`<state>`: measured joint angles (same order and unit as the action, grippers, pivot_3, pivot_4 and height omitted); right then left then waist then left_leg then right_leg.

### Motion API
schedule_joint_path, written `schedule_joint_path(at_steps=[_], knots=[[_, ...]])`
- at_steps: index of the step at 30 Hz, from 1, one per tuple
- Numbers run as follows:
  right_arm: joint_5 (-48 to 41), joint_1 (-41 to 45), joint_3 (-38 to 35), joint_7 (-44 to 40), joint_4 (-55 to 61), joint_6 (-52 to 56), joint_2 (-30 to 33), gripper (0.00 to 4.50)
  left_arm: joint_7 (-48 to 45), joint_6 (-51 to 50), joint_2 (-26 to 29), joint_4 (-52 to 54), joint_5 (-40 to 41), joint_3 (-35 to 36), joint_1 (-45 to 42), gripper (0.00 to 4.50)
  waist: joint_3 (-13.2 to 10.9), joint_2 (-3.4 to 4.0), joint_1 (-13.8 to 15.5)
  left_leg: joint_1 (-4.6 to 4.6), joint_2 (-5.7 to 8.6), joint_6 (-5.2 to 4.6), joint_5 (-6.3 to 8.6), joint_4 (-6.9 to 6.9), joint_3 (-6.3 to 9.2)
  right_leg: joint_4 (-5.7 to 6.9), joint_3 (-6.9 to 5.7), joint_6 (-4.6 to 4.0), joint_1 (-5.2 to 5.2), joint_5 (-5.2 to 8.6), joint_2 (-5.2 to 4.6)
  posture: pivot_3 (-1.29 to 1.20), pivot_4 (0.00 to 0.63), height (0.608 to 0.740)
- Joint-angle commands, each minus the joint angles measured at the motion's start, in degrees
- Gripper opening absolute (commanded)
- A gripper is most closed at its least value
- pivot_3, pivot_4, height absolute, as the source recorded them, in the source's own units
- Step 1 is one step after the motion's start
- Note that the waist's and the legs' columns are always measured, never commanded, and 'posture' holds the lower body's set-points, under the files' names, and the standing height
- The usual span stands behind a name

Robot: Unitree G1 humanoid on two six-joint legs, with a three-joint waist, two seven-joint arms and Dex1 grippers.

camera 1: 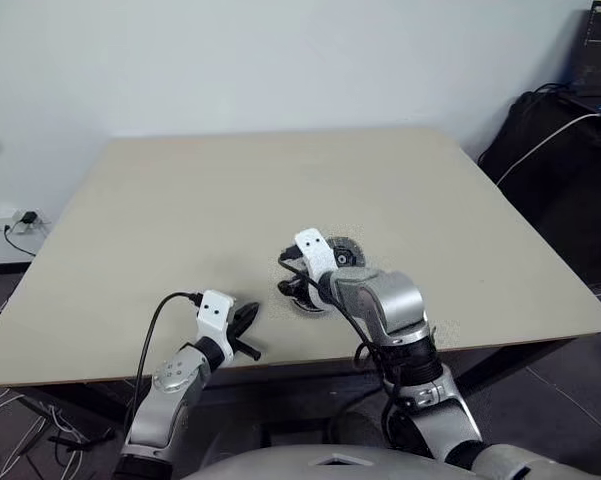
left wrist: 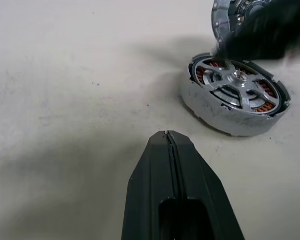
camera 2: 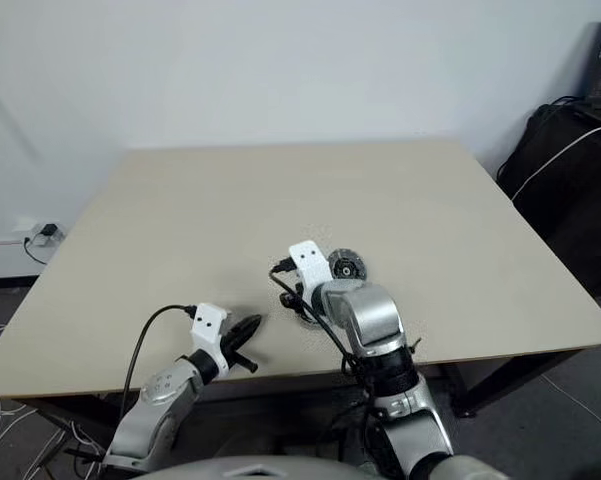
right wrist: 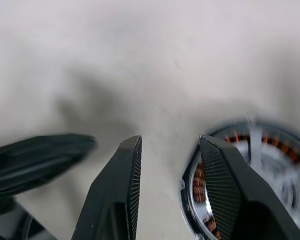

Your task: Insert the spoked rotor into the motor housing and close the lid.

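spoked rotor [left wrist: 238, 88] sits in motor housing [left wrist: 229, 117] beside spread right pincer [right wrist: 169, 150]; left pincer [left wrist: 168, 137] pressed together.

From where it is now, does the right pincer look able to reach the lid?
Probably yes. The lid lies on the table just behind the right pincer, which hangs open over the motor housing; nothing stands between them.
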<state>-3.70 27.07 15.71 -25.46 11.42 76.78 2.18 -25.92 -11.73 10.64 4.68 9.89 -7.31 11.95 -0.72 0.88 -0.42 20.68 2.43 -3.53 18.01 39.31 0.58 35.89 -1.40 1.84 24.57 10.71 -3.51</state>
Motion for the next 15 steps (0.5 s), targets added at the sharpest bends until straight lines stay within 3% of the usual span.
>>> schedule_joint_path(at_steps=[1,7,10,15], knots=[[-2.31,2.50,8.57,-7.47,5.11,-7.88,8.73,1.97,0.10,1.49,-0.06,0.97,0.22,0.38,-0.44,0.00,-0.04,-0.01,-0.05,0.00,0.01,-0.01,0.00,0.00,0.00,-0.01,-0.02,0.01,-0.01,0.01,0.00,0.00,0.000,0.740],[4.65,4.76,25.86,-18.54,5.66,-27.14,27.74,1.97,0.40,1.41,-0.33,1.05,0.27,0.41,-0.71,0.00,-0.20,-0.21,-0.16,-0.01,0.02,-0.06,-0.01,0.02,0.02,-0.05,-0.12,0.13,-0.13,0.13,0.00,0.00,0.000,0.740],[8.80,6.06,30.13,-21.13,3.93,-32.57,31.84,1.97,0.54,1.28,-0.36,1.31,0.34,0.41,-0.65,0.00,-0.30,-0.35,-0.20,-0.01,-0.02,-0.04,-0.03,0.02,0.01,0.00,-0.10,0.25,-0.25,0.22,0.01,0.00,0.000,0.740],[12.63,6.85,31.54,-23.07,0.94,-36.65,32.49,1.97,0.79,1.06,-0.37,1.85,0.43,0.37,-0.44,0.00,-0.36,-0.47,0.09,-0.01,-0.02,-0.04,-0.04,0.05,0.04,-0.02,-0.11,0.23,-0.18,0.19,-0.02,0.00,0.000,0.740]])
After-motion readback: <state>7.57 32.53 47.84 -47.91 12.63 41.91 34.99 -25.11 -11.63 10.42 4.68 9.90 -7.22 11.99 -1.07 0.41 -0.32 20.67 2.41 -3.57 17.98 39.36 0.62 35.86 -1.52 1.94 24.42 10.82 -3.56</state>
